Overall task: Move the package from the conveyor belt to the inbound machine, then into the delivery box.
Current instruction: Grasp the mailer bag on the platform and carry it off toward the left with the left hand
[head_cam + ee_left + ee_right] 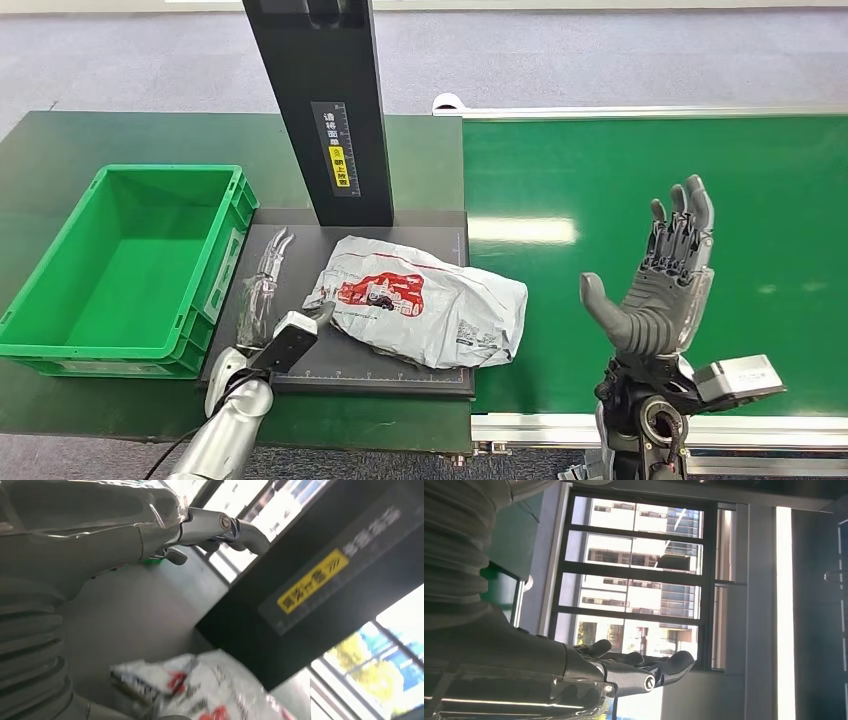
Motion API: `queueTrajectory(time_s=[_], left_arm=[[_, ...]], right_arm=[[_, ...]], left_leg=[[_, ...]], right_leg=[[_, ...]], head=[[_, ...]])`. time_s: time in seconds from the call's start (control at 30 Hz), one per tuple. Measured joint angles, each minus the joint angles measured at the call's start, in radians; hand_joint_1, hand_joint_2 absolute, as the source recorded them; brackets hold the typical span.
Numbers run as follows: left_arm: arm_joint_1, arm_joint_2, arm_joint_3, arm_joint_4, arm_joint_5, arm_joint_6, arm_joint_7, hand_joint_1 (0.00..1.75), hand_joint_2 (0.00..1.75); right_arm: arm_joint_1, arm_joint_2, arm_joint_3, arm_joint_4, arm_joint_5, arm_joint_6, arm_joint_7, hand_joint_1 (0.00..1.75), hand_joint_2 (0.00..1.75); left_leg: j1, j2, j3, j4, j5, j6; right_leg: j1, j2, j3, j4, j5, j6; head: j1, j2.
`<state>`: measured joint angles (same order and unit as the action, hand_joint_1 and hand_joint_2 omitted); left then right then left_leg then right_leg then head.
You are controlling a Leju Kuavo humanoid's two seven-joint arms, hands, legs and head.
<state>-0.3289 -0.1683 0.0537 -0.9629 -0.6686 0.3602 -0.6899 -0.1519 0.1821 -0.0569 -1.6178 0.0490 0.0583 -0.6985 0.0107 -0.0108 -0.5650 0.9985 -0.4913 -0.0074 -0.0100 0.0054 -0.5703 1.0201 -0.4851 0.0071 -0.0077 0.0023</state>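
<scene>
At far left on the tabletop sits a green crate. Just R of it, left robot hand is tilted upward over the black scanner platform, fingers apart, holding nothing, beside the white poly package. Over the green conveyor belt, right robot hand is raised, fingers spread, holding nothing.

crinkly glossy plastic package, shiny smooth green conveyor belt with glare, matt black machine plate, moulded green plastic delivery box, brushed silver metal left arm, dark plastic right hand
</scene>
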Motion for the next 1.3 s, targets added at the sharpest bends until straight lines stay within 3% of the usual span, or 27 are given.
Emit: queueTrajectory(time_s=[0.23, 0.37, 0.4, 0.53, 0.67, 0.7, 0.8, 0.83, 1.07, 1.3], left_arm=[[-0.018, 0.001, -0.007, 0.088, 0.04, -0.186, 0.01, 0.0, 1.75], [-0.024, -0.002, -0.017, 0.14, 0.05, -0.232, -0.002, 0.0, 1.75], [-0.026, -0.003, -0.022, 0.151, 0.05, -0.234, -0.005, 0.03, 1.75], [-0.035, -0.018, -0.042, 0.179, 0.061, -0.235, -0.008, 0.56, 1.75], [-0.041, -0.029, -0.059, 0.19, 0.076, -0.229, -0.008, 0.56, 1.75], [-0.042, -0.031, -0.061, 0.191, 0.077, -0.229, -0.008, 0.76, 1.75], [-0.043, -0.033, -0.068, 0.195, 0.082, -0.228, -0.008, 1.6, 1.75], [-0.044, -0.033, -0.07, 0.196, 0.087, -0.226, -0.008, 1.69, 1.75], [-0.04, -0.031, -0.085, 0.189, 0.163, -0.19, -0.008, 1.75, 1.75], [0.001, -0.011, -0.141, 0.094, 0.218, -0.074, -0.008, 1.75, 1.75]], right_arm=[[0.0, 0.008, -0.011, -0.011, -0.003, 0.006, 0.0, 0.0, 1.75], [-0.003, 0.014, -0.015, -0.011, -0.004, 0.009, 0.0, 0.0, 1.75], [-0.004, 0.015, -0.015, -0.01, -0.004, 0.009, 0.0, 0.0, 1.75], [-0.011, 0.021, -0.018, -0.006, -0.005, 0.015, 0.0, 0.0, 1.75], [-0.017, 0.025, -0.019, 0.002, -0.005, 0.018, 0.0, 0.0, 1.75], [-0.018, 0.026, -0.019, 0.004, -0.005, 0.018, 0.0, 0.0, 1.75], [-0.019, 0.028, -0.02, 0.008, -0.005, 0.018, 0.0, 0.0, 1.75], [-0.019, 0.028, -0.02, 0.01, -0.006, 0.019, 0.0, 0.0, 1.75], [-0.028, 0.032, -0.025, 0.032, -0.016, 0.036, 0.0, 0.0, 1.75], [-0.038, 0.038, -0.028, 0.051, -0.014, 0.039, 0.0, 0.0, 1.75]], left_leg=[[0.0, 0.0, 0.0, 0.0, 0.0, 0.0], [0.0, 0.0, 0.0, 0.0, 0.0, 0.0], [0.0, 0.0, 0.0, 0.0, 0.0, 0.0], [0.0, 0.0, 0.0, 0.0, 0.0, 0.0], [0.0, 0.0, 0.0, 0.0, 0.0, 0.0], [0.0, 0.0, 0.0, 0.0, 0.0, 0.0], [0.0, 0.0, 0.0, 0.0, 0.0, 0.0], [0.0, 0.0, 0.0, 0.0, 0.0, 0.0], [0.0, 0.0, 0.0, 0.0, 0.0, 0.0], [0.0, 0.0, 0.0, 0.0, 0.0, 0.0]], right_leg=[[0.0, 0.0, 0.0, 0.0, 0.0, 0.0], [0.0, 0.0, 0.0, 0.0, 0.0, 0.0], [0.0, 0.0, 0.0, 0.0, 0.0, 0.0], [0.0, 0.0, 0.0, 0.0, 0.0, 0.0], [0.0, 0.0, 0.0, 0.0, 0.0, 0.0], [0.0, 0.0, 0.0, 0.0, 0.0, 0.0], [0.0, 0.0, 0.0, 0.0, 0.0, 0.0], [0.0, 0.0, 0.0, 0.0, 0.0, 0.0], [0.0, 0.0, 0.0, 0.0, 0.0, 0.0], [0.0, 0.0, 0.0, 0.0, 0.0, 0.0]], head=[[0.0, 0.0], [0.0, 0.0], [0.0, 0.0], [0.0, 0.0], [0.0, 0.0], [0.0, 0.0], [0.0, 0.0], [0.0, 0.0], [0.0, 0.0], [0.0, 0.0]])
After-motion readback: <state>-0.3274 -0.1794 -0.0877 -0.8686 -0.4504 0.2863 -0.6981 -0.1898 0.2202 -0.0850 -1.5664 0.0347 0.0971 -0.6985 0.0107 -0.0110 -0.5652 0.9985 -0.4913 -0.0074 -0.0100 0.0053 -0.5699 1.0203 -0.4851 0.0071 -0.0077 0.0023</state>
